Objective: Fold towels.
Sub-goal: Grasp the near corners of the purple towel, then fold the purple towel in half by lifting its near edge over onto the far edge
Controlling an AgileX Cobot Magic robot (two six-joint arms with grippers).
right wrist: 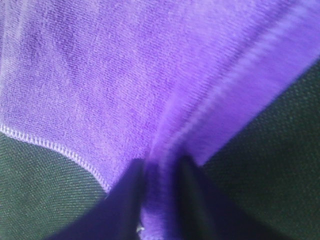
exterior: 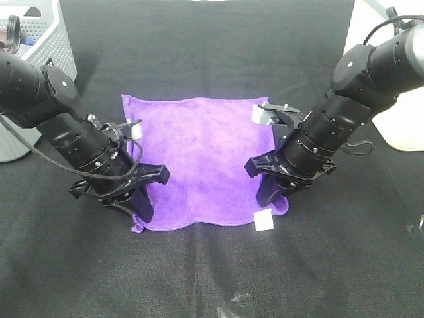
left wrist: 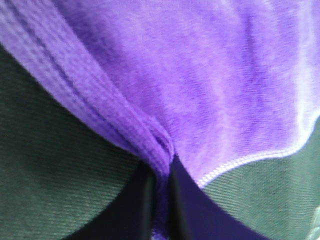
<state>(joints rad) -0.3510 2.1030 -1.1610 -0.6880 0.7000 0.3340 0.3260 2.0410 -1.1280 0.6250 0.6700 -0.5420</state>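
A black fabric-covered desk (exterior: 199, 53) carries a purple towel (exterior: 199, 159), spread flat at its middle. The left gripper (left wrist: 161, 175) and right gripper (right wrist: 162, 170) each clamp a bunched edge of the towel, their fingertips blurred. Far left of the towel, a grey basket (exterior: 40, 40) is cut off.
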